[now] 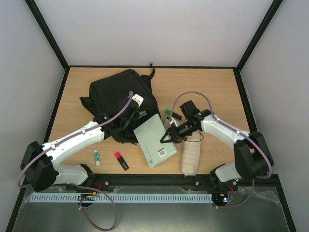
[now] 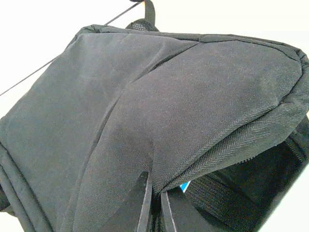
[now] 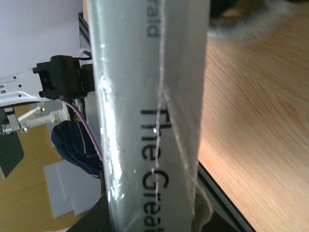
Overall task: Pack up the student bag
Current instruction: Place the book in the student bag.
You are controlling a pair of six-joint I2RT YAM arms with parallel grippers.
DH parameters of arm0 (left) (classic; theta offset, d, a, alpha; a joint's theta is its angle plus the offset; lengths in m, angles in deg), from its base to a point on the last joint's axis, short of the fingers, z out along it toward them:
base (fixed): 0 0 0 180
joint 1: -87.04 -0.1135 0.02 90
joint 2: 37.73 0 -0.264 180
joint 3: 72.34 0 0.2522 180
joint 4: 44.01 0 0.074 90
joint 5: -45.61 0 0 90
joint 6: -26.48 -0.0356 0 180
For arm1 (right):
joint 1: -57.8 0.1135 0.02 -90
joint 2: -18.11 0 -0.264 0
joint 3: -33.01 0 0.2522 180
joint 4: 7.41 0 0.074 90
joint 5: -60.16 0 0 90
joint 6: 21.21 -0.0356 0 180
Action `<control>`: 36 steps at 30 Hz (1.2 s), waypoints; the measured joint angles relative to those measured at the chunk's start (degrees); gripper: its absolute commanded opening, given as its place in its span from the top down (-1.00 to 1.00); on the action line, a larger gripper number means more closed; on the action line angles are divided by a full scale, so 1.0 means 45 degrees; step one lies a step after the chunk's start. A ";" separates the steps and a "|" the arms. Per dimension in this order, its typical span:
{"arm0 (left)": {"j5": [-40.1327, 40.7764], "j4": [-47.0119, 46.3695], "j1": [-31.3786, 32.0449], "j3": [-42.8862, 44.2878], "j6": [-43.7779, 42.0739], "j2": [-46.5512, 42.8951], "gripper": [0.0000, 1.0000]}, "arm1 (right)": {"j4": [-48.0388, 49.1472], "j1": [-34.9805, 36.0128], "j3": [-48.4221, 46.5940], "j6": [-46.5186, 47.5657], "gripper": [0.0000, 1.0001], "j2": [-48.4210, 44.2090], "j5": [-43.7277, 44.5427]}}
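- Top view: the student bag (image 1: 116,94), a black fabric backpack, is seen lying on the far-left part of the wooden table (image 1: 217,92).
- L gripper (image 2: 155,184) is clenched on the bag's cloth at its near-right edge. In the L wrist view a fold of fabric is pinched between the two fingers. The flap is held up, so a dark opening is shown at lower right w/ a bit of blue inside.
- R gripper (image 1: 168,136) is closed on the right-hand edge of a shrink-wrapped grey-green book (image 1: 153,140). In the R wrist view the spine fills the frame, and "The Great" can be partly read.
- Key relation: the bag's mouth lies left of and slightly beyond the R gripper, w/ the book stretched between them.
- The book's far-left corner is set right at the bag's near-right edge; whether they touch can't be told.
- The book's long axis runs near-to-far, its far end tilted a little left, i.e. roughly toward the mouth.
- Judged: the book is carried by the R arm; the L arm, nearer the bag, is used as holder. The next move prob. calls for the book to be pushed far-left, corner first, into the gap.
- A white pouch (image 1: 190,157) lies by the R arm's base, well apart from the bag.
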 measured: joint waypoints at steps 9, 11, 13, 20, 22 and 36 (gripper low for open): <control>-0.0690 -0.0461 -0.0049 -0.0345 -0.0053 -0.0656 0.95 | 0.1637 0.1511 -0.1938 -0.0437 0.99 0.2599 -0.0631; -0.0767 -0.0525 -0.0053 -0.0403 -0.0087 -0.0782 0.95 | 0.2234 0.1617 -0.1938 -0.0952 0.98 0.2725 -0.0699; -0.0845 -0.0602 -0.0078 -0.0520 -0.0121 -0.0952 0.95 | 0.3031 0.1685 -0.1953 -0.1545 0.99 0.2968 -0.0782; -0.0976 -0.0860 -0.0219 -0.0763 -0.0214 -0.1467 0.95 | 0.4813 0.1681 -0.2069 -0.3075 0.98 0.4027 -0.0549; -0.1030 -0.0928 -0.0253 -0.0782 -0.0219 -0.1472 0.95 | 0.5081 0.1681 -0.2098 -0.3322 0.98 0.4235 -0.0486; -0.1166 -0.1069 -0.0403 -0.0942 -0.0228 -0.1525 0.95 | 0.4653 0.1700 -0.3254 -0.2934 -0.17 0.4745 0.1457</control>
